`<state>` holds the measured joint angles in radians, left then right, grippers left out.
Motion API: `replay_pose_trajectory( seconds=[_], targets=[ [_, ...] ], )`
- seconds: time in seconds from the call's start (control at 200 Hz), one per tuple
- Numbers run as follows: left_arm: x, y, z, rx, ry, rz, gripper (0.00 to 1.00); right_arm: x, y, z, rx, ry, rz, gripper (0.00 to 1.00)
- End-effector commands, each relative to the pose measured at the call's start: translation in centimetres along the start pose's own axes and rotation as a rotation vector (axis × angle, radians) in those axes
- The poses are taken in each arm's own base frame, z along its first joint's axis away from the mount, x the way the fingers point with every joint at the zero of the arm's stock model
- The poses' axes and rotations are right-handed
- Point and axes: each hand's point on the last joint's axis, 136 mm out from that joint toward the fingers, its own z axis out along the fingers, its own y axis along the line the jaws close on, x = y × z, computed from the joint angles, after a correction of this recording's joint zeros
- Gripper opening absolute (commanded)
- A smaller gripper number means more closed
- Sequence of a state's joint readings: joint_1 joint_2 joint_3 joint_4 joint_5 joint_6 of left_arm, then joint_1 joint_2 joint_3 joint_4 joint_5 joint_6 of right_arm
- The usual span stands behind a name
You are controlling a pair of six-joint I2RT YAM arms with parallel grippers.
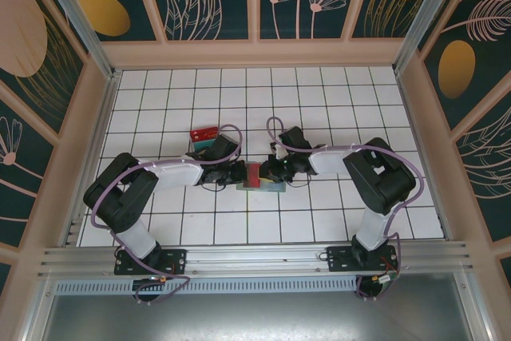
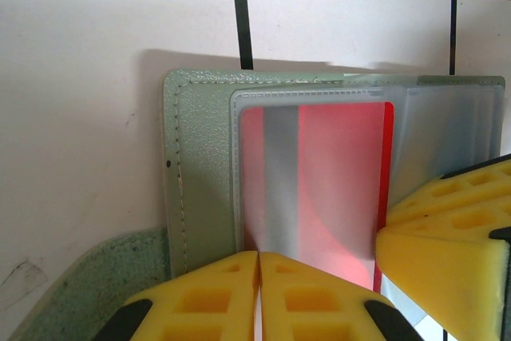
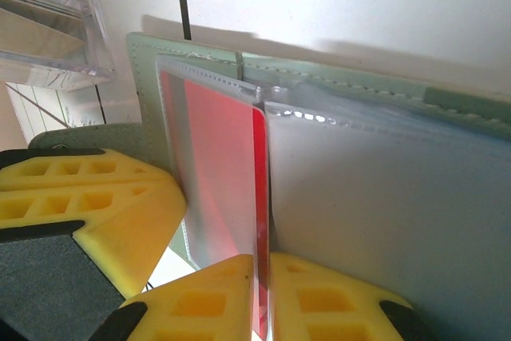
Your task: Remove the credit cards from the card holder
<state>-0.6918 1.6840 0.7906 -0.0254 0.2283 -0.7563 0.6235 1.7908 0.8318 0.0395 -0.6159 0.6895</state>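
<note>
Left fingers point(image 2: 211, 297) grip shut on the card holder point(image 2: 200, 165), right fingers point(image 3: 319, 301) pinch its red card point(image 2: 335, 181), which could jam if the left grip traps it.

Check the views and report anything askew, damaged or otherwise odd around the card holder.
Nothing looks damaged or spilled. The card holder lies open on the tiles; the red card sits straight in its clear sleeve, one edge just past the opening, pinched by the right hand. A faint dark scuff marks the tile beside it.
</note>
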Motion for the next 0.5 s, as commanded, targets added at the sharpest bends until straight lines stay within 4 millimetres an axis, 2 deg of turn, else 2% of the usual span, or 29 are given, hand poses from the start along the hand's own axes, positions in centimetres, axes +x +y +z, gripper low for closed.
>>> replay_pose_trajectory(
  seconds=[0.0,0.305,0.34,0.405,0.495],
  targets=[
    [1.5,1.0,0.7,-0.019,0.055,-0.014,0.12,0.4,-0.4,0.7,0.026,0.032,0.005,0.15],
    [1.5,1.0,0.7,-0.022,0.055,-0.01,0.11,0.6,-0.7,0.3,0.032,0.023,0.002,0.1],
    [1.9,1.6,1.2,-0.04,0.074,-0.016,0.11,0.6,-0.7,0.1,0.031,0.019,0.002,0.1],
    [2.0,1.8,1.4,-0.046,0.077,-0.017,0.11,0.6,-0.7,-0.1,0.025,0.013,-0.001,0.16],
    [2.1,1.9,1.4,-0.05,0.079,-0.02,0.1,0.5,-0.5,-0.4,0.009,0.009,-0.001,0.17]
  ],
)
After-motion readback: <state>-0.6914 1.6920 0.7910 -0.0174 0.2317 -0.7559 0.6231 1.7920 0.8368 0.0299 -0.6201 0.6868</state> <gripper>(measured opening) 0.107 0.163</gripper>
